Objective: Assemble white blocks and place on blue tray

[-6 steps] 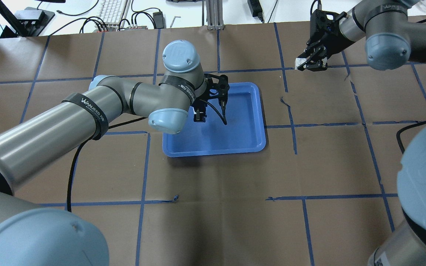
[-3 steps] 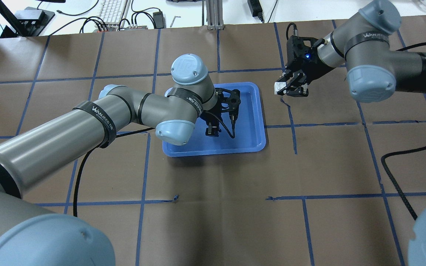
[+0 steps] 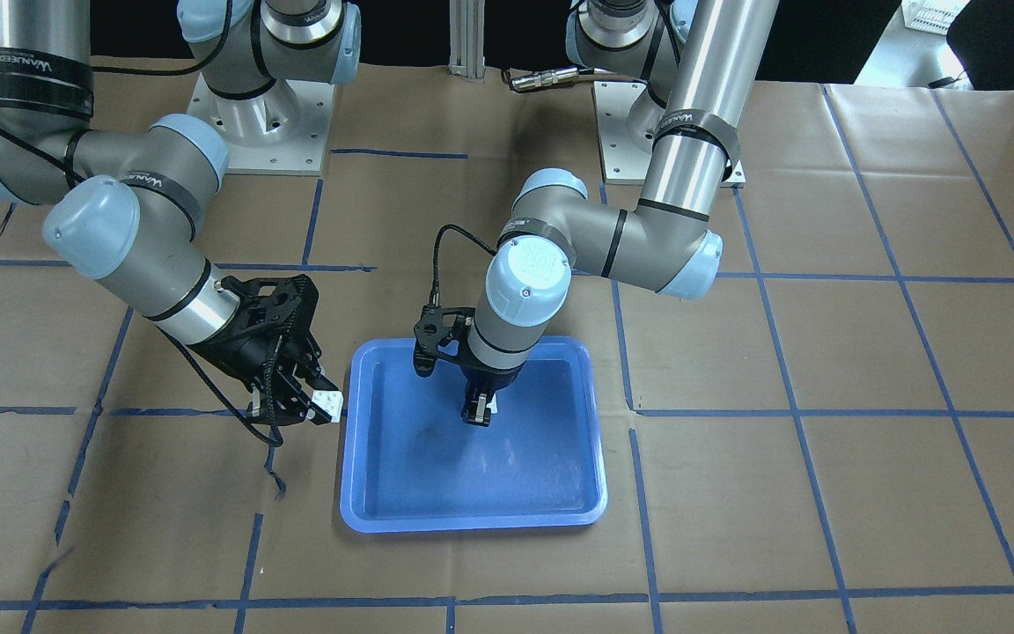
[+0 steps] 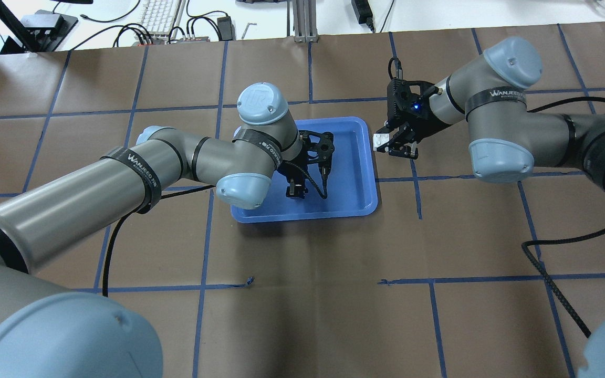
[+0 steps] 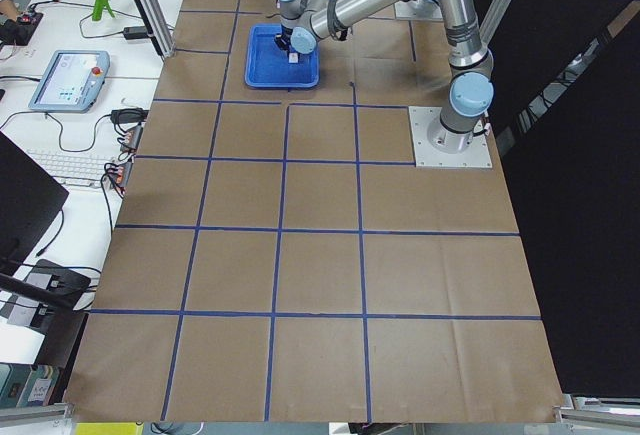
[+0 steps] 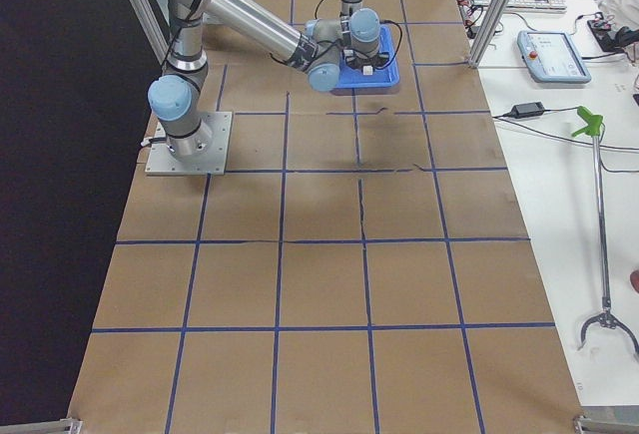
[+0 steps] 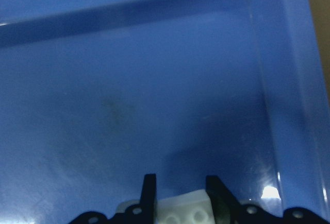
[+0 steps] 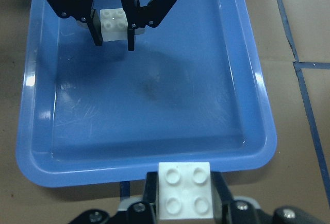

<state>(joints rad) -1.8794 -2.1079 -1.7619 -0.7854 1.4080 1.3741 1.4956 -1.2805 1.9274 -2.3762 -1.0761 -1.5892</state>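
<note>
L gripper (image 3: 475, 414): pinched narrow on white block 1 (image 8: 114, 20), one finger each side, pointing down
White block 1: in L gripper, over inside of blue tray (image 4: 308, 216), near tray centre, slightly to 6 o'clock in overhead view; 4 studs show in R wrist view; looks clear of tray floor, shadow on the floor beside it
R gripper (image 4: 386, 146): pinched narrow on white block 2 (image 4: 380, 140), tilted toward tray
White block 2: in R gripper, off the table (image 4: 308, 294), just outside tray rim at approx 2 o'clock from tray centre (overhead view); 4 studs face R wrist cam
Blocks: well apart, not joined; block 2 at approx 2 o'clock from block 1 in overhead view
Blue tray: flat on table, nothing resting on its floor
Table: brown paper w/ blue tape grid
L arm: reaches in from 8 o'clock, overhead view
R arm: reaches in from 3 o'clock
</note>
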